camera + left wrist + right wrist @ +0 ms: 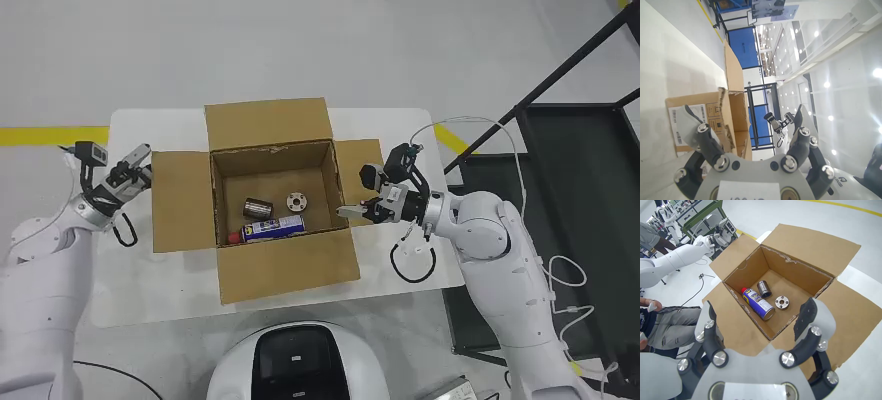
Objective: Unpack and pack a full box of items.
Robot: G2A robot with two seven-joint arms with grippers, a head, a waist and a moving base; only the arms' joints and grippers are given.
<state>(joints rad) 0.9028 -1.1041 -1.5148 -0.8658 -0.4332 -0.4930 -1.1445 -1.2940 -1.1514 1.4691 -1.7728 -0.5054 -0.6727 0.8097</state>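
Cardboard box [268,125] is set at mid worktop [160,290], top open, all 4 flaps folded outward. 3 items are seen on the box floor: a blue spray can [272,229] w/ red cap, laid on its side along the wall nearest the robot; a dark metal cylinder [256,208], also on its side, just beyond the can; a round metal flange [295,200], laid flat, near the cylinder but apart from it. Whether can & cylinder touch cannot be told

Right hand [357,194] is held above the flap on the robot's right, just outside the box rim, tilted toward the interior. Its fingers are spread wide & nothing is gripped; the 3 items are framed between them in the right wrist view

Left hand [143,168] is held at the outer edge of the opposite flap, pointed across the box. Fingers are likewise spread wide, nothing gripped. In the left wrist view one finger [687,121] is seen in front of a cardboard face bearing printed labels [701,111]; contact w/ it cannot be told
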